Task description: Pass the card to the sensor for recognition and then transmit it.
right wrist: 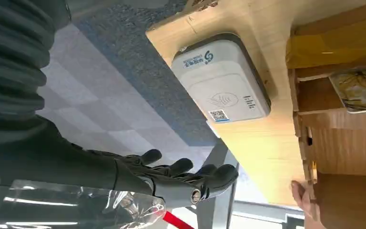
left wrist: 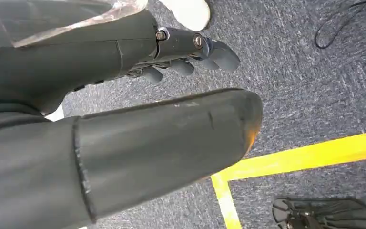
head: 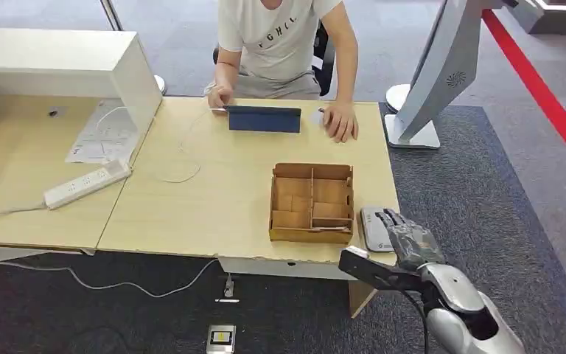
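Right hand (head: 411, 240) hovers empty, fingers loosely spread, beside the sensor (right wrist: 220, 78); card (right wrist: 360, 89) looks thin, stiff, slippery: pinch its edge

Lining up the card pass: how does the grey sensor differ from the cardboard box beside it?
The sensor is a flat, closed grey pad with rounded corners; the cardboard box is brown, open-topped and split into compartments. The sensor sits at the table's right edge under the right hand; the box lies further in and is larger. Both rest on the wooden table.
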Available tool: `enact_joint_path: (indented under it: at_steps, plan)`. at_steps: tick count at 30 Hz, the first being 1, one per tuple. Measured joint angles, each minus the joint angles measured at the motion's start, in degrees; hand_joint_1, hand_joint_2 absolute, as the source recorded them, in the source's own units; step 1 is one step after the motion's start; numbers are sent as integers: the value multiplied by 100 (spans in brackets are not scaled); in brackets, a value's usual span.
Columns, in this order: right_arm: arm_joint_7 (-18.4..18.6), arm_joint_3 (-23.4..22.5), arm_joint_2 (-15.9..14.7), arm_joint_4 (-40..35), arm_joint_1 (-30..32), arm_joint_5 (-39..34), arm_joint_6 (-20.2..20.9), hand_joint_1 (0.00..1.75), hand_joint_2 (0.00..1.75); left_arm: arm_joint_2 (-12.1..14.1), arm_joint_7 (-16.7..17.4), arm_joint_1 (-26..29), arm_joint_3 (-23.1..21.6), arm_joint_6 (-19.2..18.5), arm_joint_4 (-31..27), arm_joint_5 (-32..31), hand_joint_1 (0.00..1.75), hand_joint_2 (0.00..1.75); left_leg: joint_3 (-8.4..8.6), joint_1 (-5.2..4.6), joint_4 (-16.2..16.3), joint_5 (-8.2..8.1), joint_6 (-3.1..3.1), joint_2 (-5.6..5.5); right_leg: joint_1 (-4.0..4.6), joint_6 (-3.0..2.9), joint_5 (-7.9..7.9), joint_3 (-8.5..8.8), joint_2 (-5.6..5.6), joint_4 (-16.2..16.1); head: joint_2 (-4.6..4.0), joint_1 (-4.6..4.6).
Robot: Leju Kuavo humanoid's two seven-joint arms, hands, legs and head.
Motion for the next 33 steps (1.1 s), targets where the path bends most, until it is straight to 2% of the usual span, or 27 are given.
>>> enact_joint_path:
  at_steps: [23, 33]
  plan:
    - [140, 61, -37, -477, -130, 35, 4, 0, 175, 9, -57, -11, 0, -94, 0, -48, 0, 0, 0, 0, 0, 0, 0, 0, 0, 0, 0, 2, 0, 1, 0, -2]
    - [83, 184, 210, -494, -349, 280, 291, 0, 175, 9, -61, -66, -33, -151, 0, -118, 0, 0, 0, 0, 0, 0, 0, 0, 0, 0, 0, 2, 0, 2, 0, -2]
